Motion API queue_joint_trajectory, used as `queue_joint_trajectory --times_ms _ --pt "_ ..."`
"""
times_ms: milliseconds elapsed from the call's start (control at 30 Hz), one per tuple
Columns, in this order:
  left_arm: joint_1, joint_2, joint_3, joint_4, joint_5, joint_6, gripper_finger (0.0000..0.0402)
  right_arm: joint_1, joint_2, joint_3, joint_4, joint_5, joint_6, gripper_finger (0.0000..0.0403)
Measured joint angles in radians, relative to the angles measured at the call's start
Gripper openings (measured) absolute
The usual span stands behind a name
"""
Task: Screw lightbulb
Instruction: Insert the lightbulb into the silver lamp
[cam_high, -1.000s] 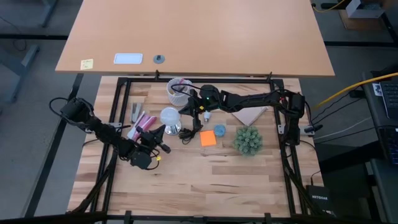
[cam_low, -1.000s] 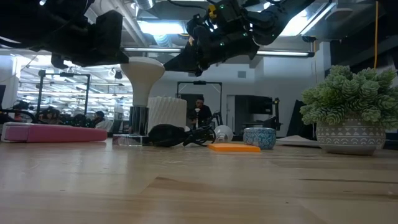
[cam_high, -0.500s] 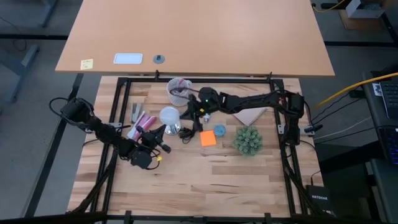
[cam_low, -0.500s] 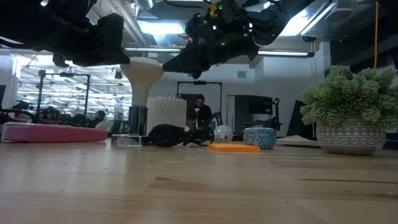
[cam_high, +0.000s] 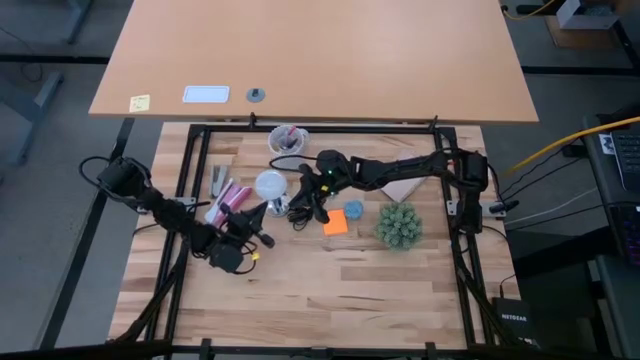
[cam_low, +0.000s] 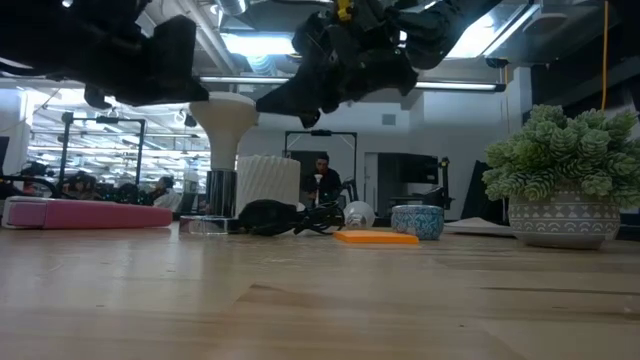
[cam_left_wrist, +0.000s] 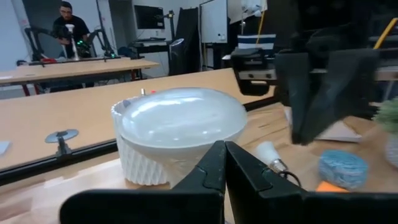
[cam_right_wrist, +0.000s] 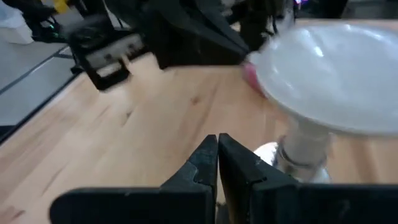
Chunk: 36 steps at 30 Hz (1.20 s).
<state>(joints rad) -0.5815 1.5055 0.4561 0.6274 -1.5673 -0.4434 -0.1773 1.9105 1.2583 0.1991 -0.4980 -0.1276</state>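
The lightbulb (cam_high: 271, 186) is seen standing upright, dome up, on the silver socket (cam_low: 222, 190). Its narrow base is seated in the socket's mouth, and it is held by neither gripper.

The right gripper (cam_high: 303, 196) is now found beside the lightbulb on the side facing the orange sticky note (cam_high: 335, 221). A second ago it was placed farther back, between the lightbulb and the pen cup (cam_high: 285, 140), and the cup is now left uncovered. In the low view its tip (cam_low: 268, 102) is brought nearer the dome's rim and a little lower. In its own wrist view its fingers (cam_right_wrist: 205, 163) are pressed together on nothing, with the dome close ahead.

The left gripper (cam_high: 258, 211) is kept where it was, just beside the lightbulb on the side away from the cup. Its fingers (cam_left_wrist: 211, 171) are likewise closed together and empty, pointing at the neck below the dome.

The shift is judged to be part of the turning step. No grasp is made, and the right fingers are kept shut to turn the dome by pushing along its rim.
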Motion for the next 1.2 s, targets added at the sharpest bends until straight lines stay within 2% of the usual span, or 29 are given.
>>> queue_joint_trajectory --times_ms 133,267,400,533,733,933,1200 --pt "-0.040 0.000 0.000 0.057 -0.003 0.020 0.0000 -0.007 -0.025 0.000 -0.044 0.020 -0.007 0.0019" --pt "-0.094 0.000 0.000 0.169 -0.003 0.110 0.0000 -0.012 -0.066 0.000 -0.060 0.051 -0.036 0.0019" --pt "-0.148 0.000 0.000 0.279 -0.004 0.224 0.0000 -0.019 -0.090 0.001 -0.044 0.160 -0.096 0.0019" --pt "-0.191 0.000 0.000 0.308 -0.004 0.273 0.0000 -0.035 -0.084 0.001 0.017 0.237 -0.154 0.0019" --pt "-0.209 0.000 0.000 0.289 -0.003 0.199 0.0000 -0.078 -0.077 0.002 0.058 0.244 -0.169 0.0019" --pt "-0.134 0.000 0.000 0.183 0.008 0.084 0.0000 -0.085 -0.024 0.002 0.211 0.240 -0.167 0.0019" --pt "-0.084 0.001 0.000 0.137 -0.003 0.059 0.0000 -0.086 0.019 0.002 0.244 0.236 -0.170 0.0019"
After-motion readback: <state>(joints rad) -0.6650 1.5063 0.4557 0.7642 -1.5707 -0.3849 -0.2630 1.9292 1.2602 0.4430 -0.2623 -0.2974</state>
